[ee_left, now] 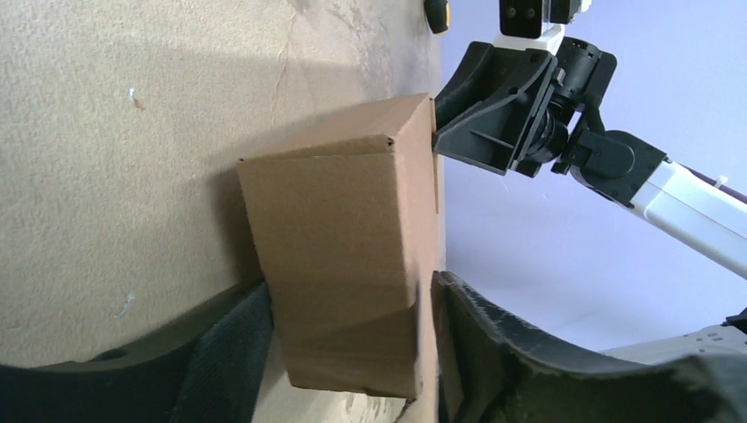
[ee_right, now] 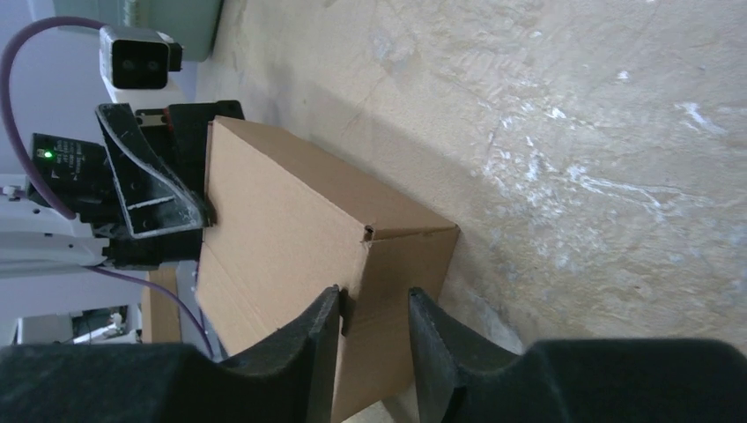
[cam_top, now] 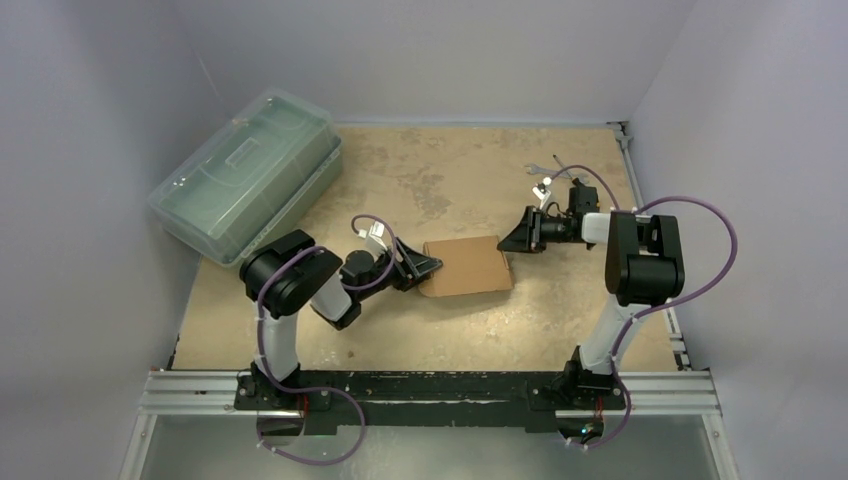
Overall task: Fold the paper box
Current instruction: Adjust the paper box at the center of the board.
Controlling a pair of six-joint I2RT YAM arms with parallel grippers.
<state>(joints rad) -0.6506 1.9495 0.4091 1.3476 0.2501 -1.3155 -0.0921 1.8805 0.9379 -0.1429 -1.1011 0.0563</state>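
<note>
The paper box [cam_top: 465, 265] is a small brown carton lying on the table between the two arms. My left gripper [cam_top: 425, 268] is at its left end. In the left wrist view its jaws [ee_left: 351, 291] straddle the box [ee_left: 343, 247], with both pads against the sides. My right gripper [cam_top: 510, 240] is at the box's far right corner. In the right wrist view its fingers [ee_right: 373, 298] stand slightly apart in front of the box's end face [ee_right: 396, 264], holding nothing. One fingertip [ee_right: 330, 304] sits at the corner edge by a flap slit.
A large translucent green plastic case [cam_top: 245, 172] lies at the back left, apart from the box. A small pale object [cam_top: 535, 166] lies at the back right. Walls enclose the table on three sides, and a metal rail [cam_top: 430, 392] runs along the near edge.
</note>
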